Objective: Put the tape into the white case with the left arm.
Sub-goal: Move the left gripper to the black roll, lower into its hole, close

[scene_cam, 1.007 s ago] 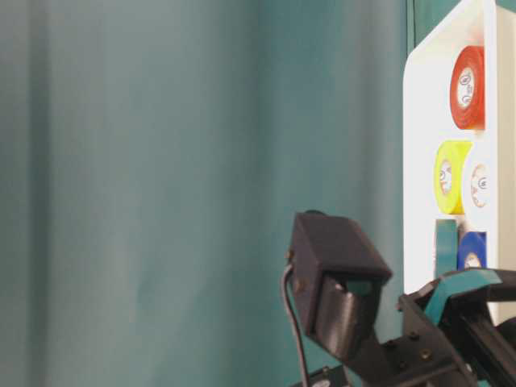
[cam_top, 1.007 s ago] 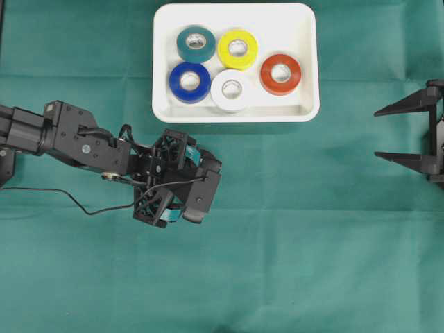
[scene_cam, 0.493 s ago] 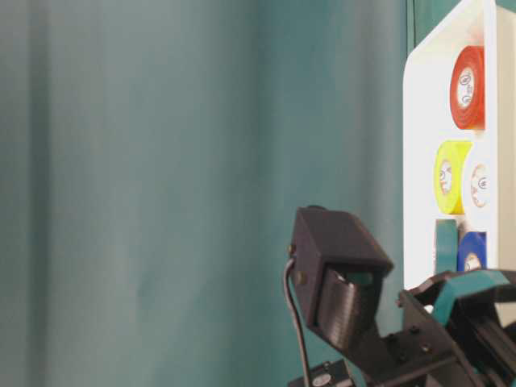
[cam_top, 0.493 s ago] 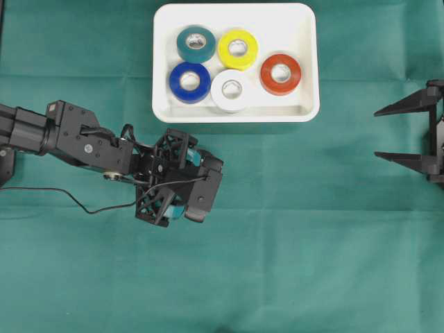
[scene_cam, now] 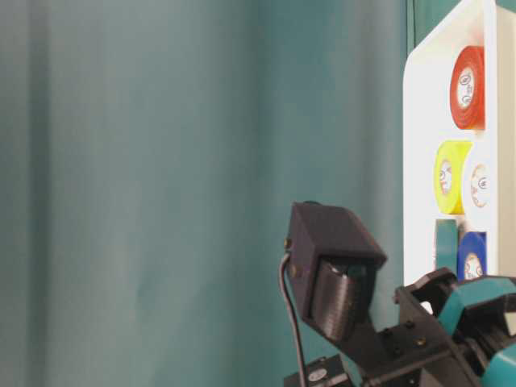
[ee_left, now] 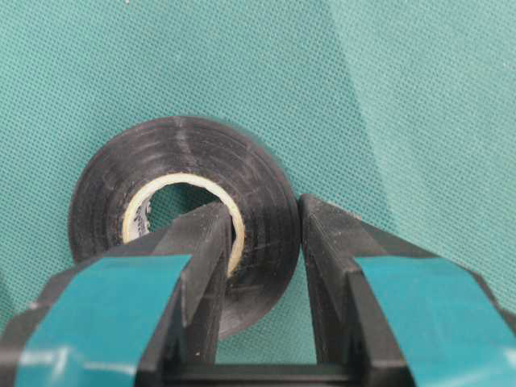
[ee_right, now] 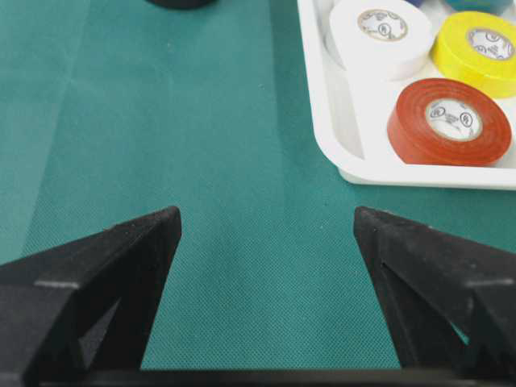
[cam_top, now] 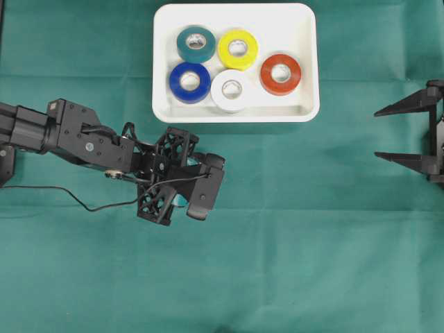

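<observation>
In the left wrist view a black roll of tape lies flat on the green cloth. My left gripper is shut on the roll's wall, with one teal-banded finger in the hole and the other against the outer side. From overhead the left gripper points down below the white case, and its own body hides the tape. My right gripper stands open at the right edge with nothing between its fingers, as the right wrist view also shows.
The white case holds several tape rolls: teal, yellow, blue, white and red. A thin black cable trails left from the left wrist. Green cloth covers the table.
The left gripper's jaws have gone from wide open to shut on the black tape's wall. The wrist shifted slightly. The right arm has not moved.
</observation>
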Controlling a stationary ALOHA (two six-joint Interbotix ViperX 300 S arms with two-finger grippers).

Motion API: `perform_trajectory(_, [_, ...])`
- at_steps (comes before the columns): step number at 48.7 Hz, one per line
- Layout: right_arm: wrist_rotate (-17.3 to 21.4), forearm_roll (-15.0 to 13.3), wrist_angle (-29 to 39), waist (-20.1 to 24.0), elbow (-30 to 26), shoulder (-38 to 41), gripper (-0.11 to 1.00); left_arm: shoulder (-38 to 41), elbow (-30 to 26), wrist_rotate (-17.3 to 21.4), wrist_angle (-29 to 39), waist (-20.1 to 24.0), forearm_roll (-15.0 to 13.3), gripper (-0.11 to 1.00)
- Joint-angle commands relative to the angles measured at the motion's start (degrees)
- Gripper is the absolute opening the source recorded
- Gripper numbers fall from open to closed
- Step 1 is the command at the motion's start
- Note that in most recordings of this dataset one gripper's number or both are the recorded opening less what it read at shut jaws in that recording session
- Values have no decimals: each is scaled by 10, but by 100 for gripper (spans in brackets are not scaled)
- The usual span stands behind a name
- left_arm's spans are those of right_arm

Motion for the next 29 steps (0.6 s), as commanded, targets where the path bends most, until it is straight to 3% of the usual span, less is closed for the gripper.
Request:
perform_trajectory(1, [0, -1, -5, 0, -6, 4, 62, -34, -15, 0, 1, -5, -1, 23])
perform_trajectory(16, [0, -1, -5, 0, -6, 4, 62, -97, -33, 1, 48, -11, -1, 23])
perform_trajectory(29, [0, -1, -5, -1, -6, 4, 62, -97, -42, 4, 60, -3, -1, 23])
